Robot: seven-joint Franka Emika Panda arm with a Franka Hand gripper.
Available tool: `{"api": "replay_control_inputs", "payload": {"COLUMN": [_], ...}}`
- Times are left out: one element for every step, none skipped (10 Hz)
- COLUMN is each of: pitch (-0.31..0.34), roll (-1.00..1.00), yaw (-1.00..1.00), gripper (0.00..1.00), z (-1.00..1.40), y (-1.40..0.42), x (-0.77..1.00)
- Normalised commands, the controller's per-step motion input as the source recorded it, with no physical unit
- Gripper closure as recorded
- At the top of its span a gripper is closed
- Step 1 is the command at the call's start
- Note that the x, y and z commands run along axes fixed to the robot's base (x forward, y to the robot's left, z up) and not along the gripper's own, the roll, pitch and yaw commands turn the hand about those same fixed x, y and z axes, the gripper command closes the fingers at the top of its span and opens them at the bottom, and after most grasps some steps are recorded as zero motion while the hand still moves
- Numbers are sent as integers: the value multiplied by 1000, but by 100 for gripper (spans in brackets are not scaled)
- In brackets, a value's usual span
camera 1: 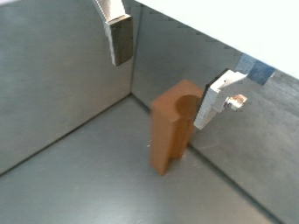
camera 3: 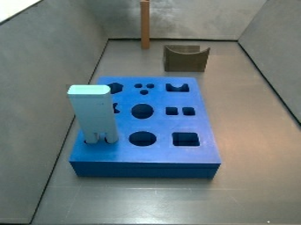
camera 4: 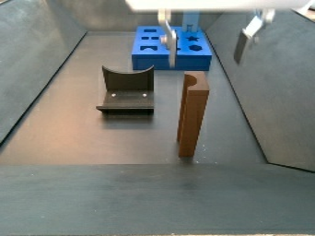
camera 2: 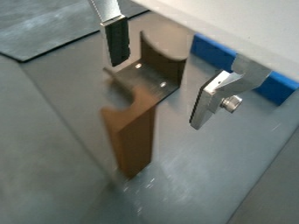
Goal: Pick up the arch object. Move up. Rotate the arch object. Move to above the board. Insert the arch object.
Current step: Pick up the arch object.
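The arch object (camera 4: 193, 115) is a tall, narrow orange-brown block standing upright on the grey floor; it also shows in a wrist view (camera 1: 173, 127) and far off in a side view (camera 3: 144, 25). My gripper (camera 4: 209, 35) hangs above it, open, with nothing between its silver fingers (camera 1: 119, 39). The arch's top lies below the fingertips, closer to one finger (camera 1: 219, 101) than the other. The board (camera 3: 147, 169), a thick bright-blue slab with cut-out holes, lies beyond the gripper (camera 4: 194, 57). In a wrist view the gripper (camera 2: 163, 70) is over the arch (camera 2: 128, 144).
The fixture (camera 4: 125, 90), a dark L-shaped bracket, stands on the floor between arch and board (camera 2: 146, 74). A pale blue post (camera 3: 91, 114) stands upright on the board's near left corner. Grey walls enclose the floor on all sides.
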Motion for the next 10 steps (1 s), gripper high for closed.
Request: {"api": "replay_control_inputs", "payload": {"pitch": [-141, -187, -224, -221, 0, 0, 0, 0, 0, 0], "roll": [-10, 0, 1, 53, 0, 0, 0, 0, 0, 0], "yaw": [114, 37, 0, 0, 51, 0, 0, 0, 0, 0], "gripper": [0, 0, 0, 0, 0, 100, 100, 100, 100, 100], "z": [-606, -714, -766, -663, 0, 0, 0, 0, 0, 0], "y": [289, 111, 0, 0, 0, 0, 0, 0, 0, 0], "x": [11, 0, 0, 0, 0, 0, 0, 0, 0, 0]}}
